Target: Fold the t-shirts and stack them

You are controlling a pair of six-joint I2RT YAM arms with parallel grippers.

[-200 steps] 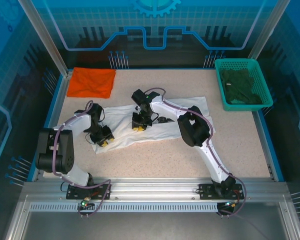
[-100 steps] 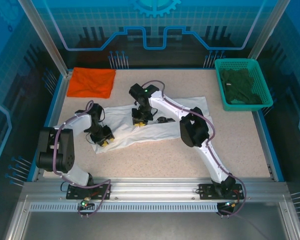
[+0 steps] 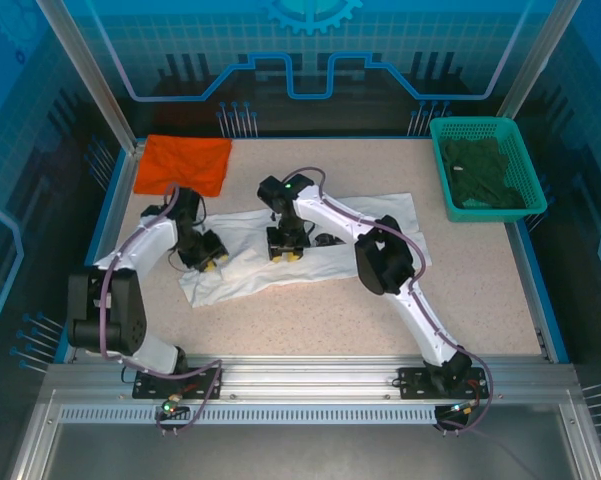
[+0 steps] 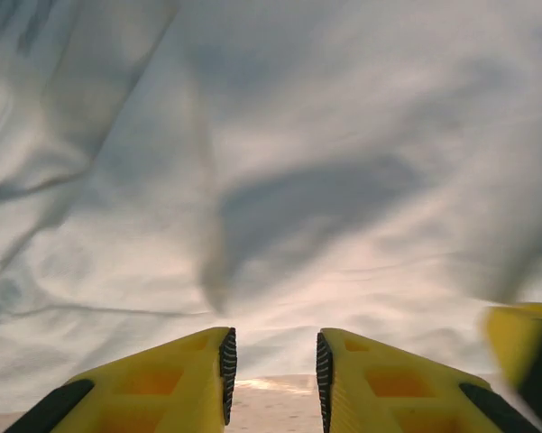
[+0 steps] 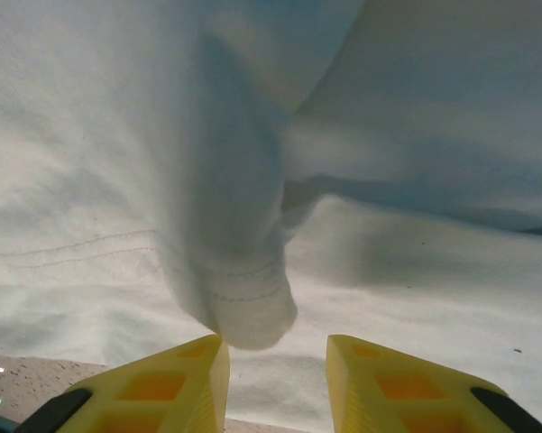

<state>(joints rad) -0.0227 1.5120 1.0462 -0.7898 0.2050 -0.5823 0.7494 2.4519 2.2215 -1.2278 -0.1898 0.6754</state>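
The white t-shirt (image 3: 245,272) lies spread and rumpled across the middle of the table. The orange t-shirt (image 3: 185,163) lies folded in the far left corner. My left gripper (image 3: 208,258) hovers low over the white shirt's left part. In the left wrist view its jaws (image 4: 272,347) stand open over the cloth's edge (image 4: 298,135), with bare table between them. My right gripper (image 3: 285,248) is over the shirt's middle. It is open (image 5: 278,347), and a loose hemmed fold of white cloth (image 5: 243,298) lies just ahead of its left finger.
A green basket (image 3: 525,165) holding dark green cloth stands at the far right. Blue rails edge the table on the left and right. There is bare tabletop in front of the white shirt and to its right.
My right gripper has opened and let a fold of the white shirt drop. The left arm has swung away from me, carrying its gripper further back along the shirt's left part.
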